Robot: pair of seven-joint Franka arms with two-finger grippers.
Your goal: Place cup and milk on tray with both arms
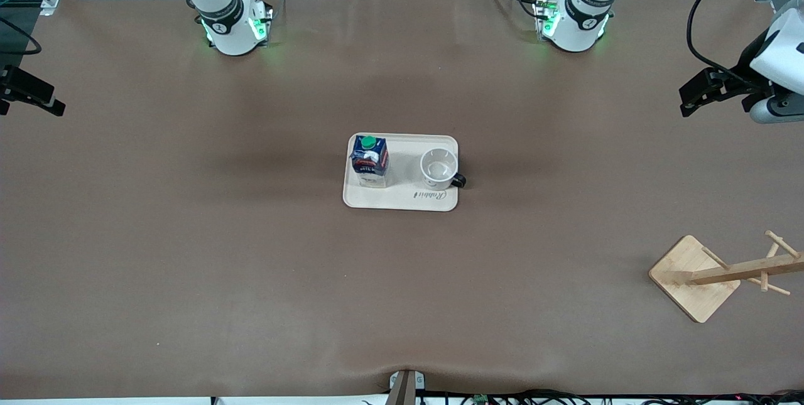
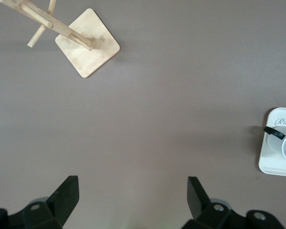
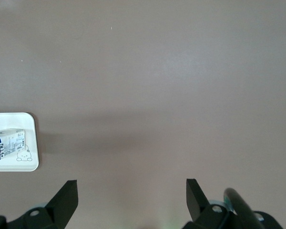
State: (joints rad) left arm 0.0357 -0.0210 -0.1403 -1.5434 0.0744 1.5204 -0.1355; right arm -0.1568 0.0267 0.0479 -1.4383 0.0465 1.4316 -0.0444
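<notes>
The flat cream rectangular tray (image 1: 402, 198) lay at the middle of the brown bench (image 1: 188, 235), carrying both task objects: the small dark-blue milk carton with a green screw cap (image 1: 370, 160) stood upright on the part toward the right arm's end, and the white mug with a black loop handle (image 1: 438, 169) stood beside it toward the left arm's end, its handle projecting over the tray's edge. The placing step appeared complete; judged from this layout, nothing remained but to keep both arms withdrawn. The left hand (image 2: 131, 202) hung over bare bench near the left arm's end, fingers apart and empty; the right hand (image 3: 132, 202) hung likewise at the right arm's end. Only the right wrist view resolved the tray's bear drawing (image 3: 23, 154). The front view alone showed carton and mug together. A wooden peg rack (image 1: 716, 273) stood near the left arm's end.
</notes>
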